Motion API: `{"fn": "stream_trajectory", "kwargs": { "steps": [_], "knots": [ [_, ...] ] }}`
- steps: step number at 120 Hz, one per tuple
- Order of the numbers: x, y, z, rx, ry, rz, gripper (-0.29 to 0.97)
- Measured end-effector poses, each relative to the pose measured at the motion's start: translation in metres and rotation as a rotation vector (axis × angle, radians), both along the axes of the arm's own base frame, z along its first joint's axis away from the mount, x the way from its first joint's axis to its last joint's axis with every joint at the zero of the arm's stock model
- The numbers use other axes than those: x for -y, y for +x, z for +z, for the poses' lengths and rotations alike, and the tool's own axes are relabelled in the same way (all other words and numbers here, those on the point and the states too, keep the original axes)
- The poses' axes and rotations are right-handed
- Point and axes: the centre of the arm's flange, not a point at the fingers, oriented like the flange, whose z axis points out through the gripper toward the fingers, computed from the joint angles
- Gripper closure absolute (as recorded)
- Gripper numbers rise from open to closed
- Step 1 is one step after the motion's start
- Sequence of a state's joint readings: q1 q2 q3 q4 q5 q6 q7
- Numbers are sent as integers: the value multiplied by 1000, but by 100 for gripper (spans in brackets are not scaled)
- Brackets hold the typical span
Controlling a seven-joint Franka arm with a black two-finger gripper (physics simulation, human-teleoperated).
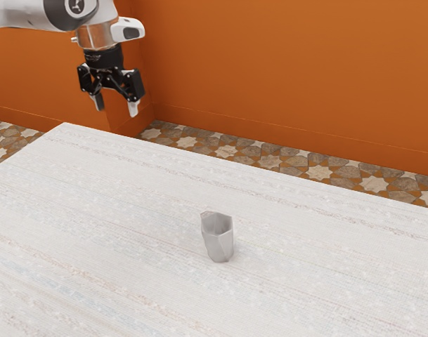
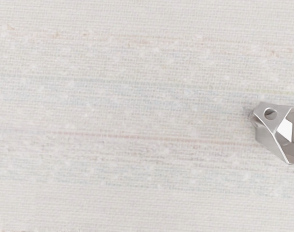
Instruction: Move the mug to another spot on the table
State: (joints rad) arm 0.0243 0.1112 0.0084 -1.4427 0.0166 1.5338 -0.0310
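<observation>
**A:** Status? Start from the exterior view's left.

**B:** Franka arm (image 1: 73,10) comes in at the upper left. Its fingers (image 1: 132,105) point down, are spread wide and hold nothing. They hang high over the far corner of the counter (image 1: 94,210), in front of the orange wall (image 1: 284,63).

**A:** Mug?

**B:** The mug (image 1: 217,236) is to the exterior view's right of the fingers and nearer the camera, about mid-counter. It's grey, faceted and upright with the opening up. It stands on the pale woven-looking surface, well apart from the fingers, with no contact.

**A:** Wrist view?

**B:** It looks straight down on the counter (image 2: 113,121). The mug (image 2: 282,135) is cut by the frame edge. I see faceted metal-grey sides and a lug with a small round hole facing the camera. It's off to the side of the hand, not under it.

**A:** Further right in the exterior view?

**B:** Patterned star tile floor (image 1: 305,165) runs behind the counter's far edge, along the base of the wall.
</observation>
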Motion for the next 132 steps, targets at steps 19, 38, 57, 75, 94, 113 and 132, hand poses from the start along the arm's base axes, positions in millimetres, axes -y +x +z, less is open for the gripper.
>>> {"fn": "stream_trajectory", "kwargs": {
  "steps": [19, 38, 57, 75, 94, 113, 132],
  "knots": [
    [-2, -2, 1, 0, 5, 13, 0],
    [-3, 4, 0, 42, 8, 85, 0],
    [-2, 15, -27, 33, 7, 307, 0],
    [-3, 46, -95, -19, 12, 487, 0],
    [0, 68, -148, -45, 7, 634, 0],
    [13, 68, -200, -79, -8, 755, 0],
    [39, 64, -220, -52, -38, 842, 0]
  ]
}}
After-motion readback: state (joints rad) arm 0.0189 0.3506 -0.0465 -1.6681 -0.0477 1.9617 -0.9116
